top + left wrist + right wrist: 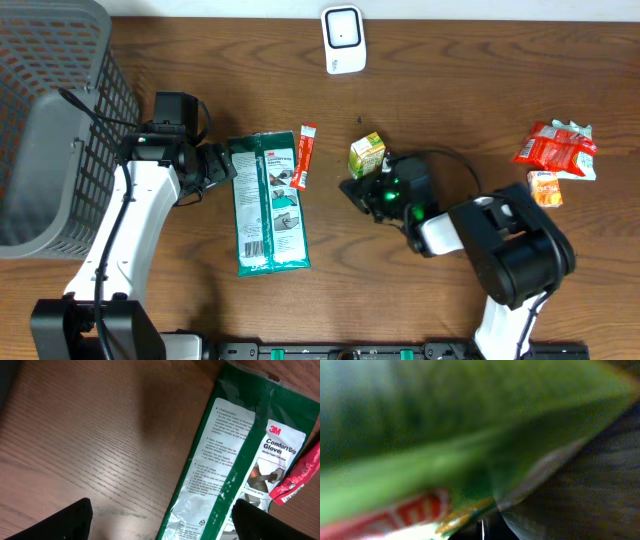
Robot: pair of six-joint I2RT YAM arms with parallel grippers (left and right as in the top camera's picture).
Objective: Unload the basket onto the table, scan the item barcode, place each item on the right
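We take the small green drink carton (367, 155) as the item; it sits mid-tabletop (450, 90), near of the white scanner (342, 38). The right end effector (358, 188) is closed tight right against it; whether it pinches a flap we cannot tell. We judge the carton light, fairly stiff but crushable, its coated faces slick, so we would hold it across the flat sides. The left end effector (218, 165) gapes wide at the left edge of the 3M gloves pack (268, 205), holding nothing
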